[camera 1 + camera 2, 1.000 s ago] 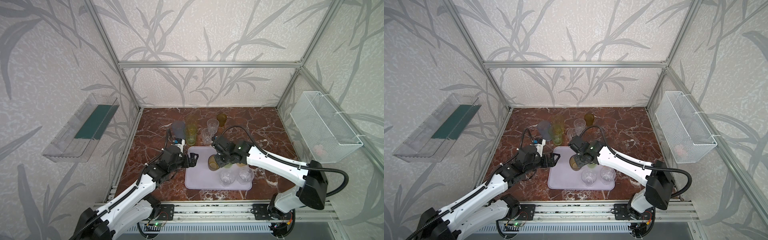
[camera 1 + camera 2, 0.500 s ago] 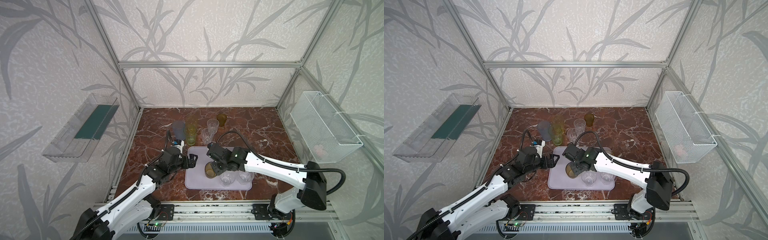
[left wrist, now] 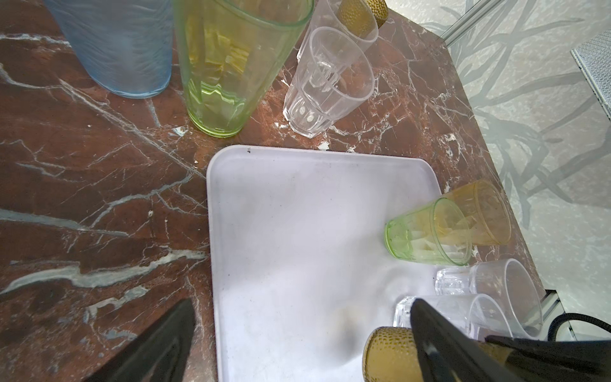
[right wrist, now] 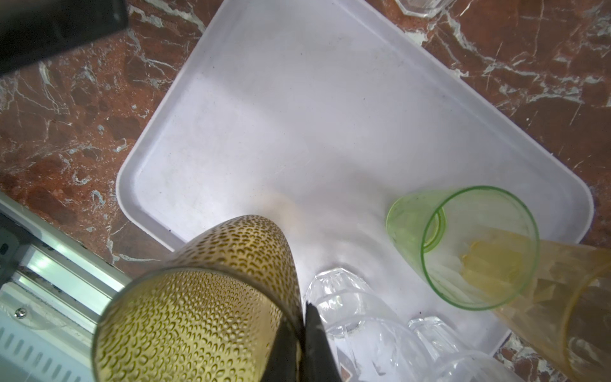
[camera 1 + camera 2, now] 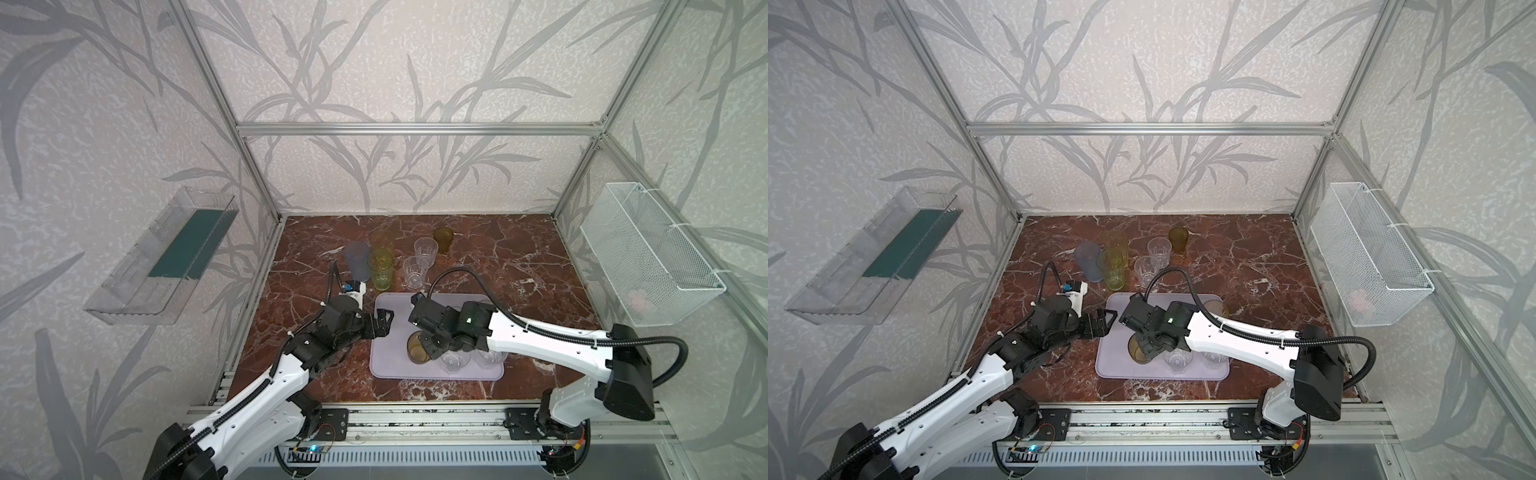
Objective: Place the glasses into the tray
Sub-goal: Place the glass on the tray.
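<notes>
The pale lilac tray [image 5: 390,345] [image 5: 1117,361] [image 3: 281,231] [image 4: 281,115] lies front centre on the marble. My right gripper [image 5: 428,347] [image 5: 1148,347] [image 4: 304,317] is shut on the rim of a dimpled amber glass [image 5: 417,352] [image 5: 1138,352] [image 3: 386,350] [image 4: 205,297], tilted low over the tray's near left part; whether it touches the tray is unclear. Two clear glasses [image 5: 453,361] [image 4: 350,307] stand beside it in the tray. A green glass [image 3: 426,231] [image 4: 463,244] and a yellow one [image 3: 479,211] stand at its far right corner. My left gripper [image 5: 384,326] [image 5: 1104,322] [image 3: 301,304] is open and empty at the tray's left edge.
Behind the tray stand a tall blue-grey glass [image 5: 358,259], a tall green one [image 5: 381,270], a yellow one [image 5: 382,241], two clear ones [image 5: 415,272] and an amber one [image 5: 443,239]. A clear bin [image 5: 166,257] hangs on the left wall, a wire basket [image 5: 648,253] on the right.
My right gripper has carried the amber glass toward the front of the tray and lower, beside the clear glasses. The left arm has stayed still and open.
</notes>
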